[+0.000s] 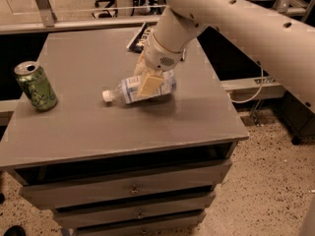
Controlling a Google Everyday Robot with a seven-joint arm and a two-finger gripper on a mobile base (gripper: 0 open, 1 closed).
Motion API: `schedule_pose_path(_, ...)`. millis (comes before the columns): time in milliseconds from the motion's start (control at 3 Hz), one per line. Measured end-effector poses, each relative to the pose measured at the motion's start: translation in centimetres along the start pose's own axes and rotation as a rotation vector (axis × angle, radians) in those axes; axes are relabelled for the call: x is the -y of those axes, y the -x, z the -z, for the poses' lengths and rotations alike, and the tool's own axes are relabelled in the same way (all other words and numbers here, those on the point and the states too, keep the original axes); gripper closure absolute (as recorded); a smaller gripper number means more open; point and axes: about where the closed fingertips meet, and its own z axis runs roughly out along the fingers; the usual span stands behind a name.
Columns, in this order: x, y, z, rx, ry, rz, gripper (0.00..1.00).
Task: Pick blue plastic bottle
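The blue plastic bottle [125, 90] lies on its side near the middle of the grey table top [98, 127], white cap pointing left. It is clear, with a pale blue-and-white label. My gripper [147, 85] reaches down from the upper right and sits right over the bottle's middle, its cream-coloured tip covering part of the label. The bottle rests on the table.
A green drink can [35, 86] stands upright at the table's left edge. A dark snack bag [141, 37] lies at the back, partly hidden by my arm. Drawers [133, 188] are below the top. Speckled floor lies to the right.
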Motion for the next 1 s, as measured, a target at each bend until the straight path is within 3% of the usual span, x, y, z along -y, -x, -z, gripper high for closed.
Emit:
schedule_pose_path(333,-1.1,1.4,3.0,0.066,0.003,0.020,0.85)
schedule_pose_path(667,-1.8,3.3,6.8,0.174,-0.016,0.041,1.00)
schedule_pose_path(1000,-2.0,4.5,10.5,0.330,-0.014,-0.001,1.00)
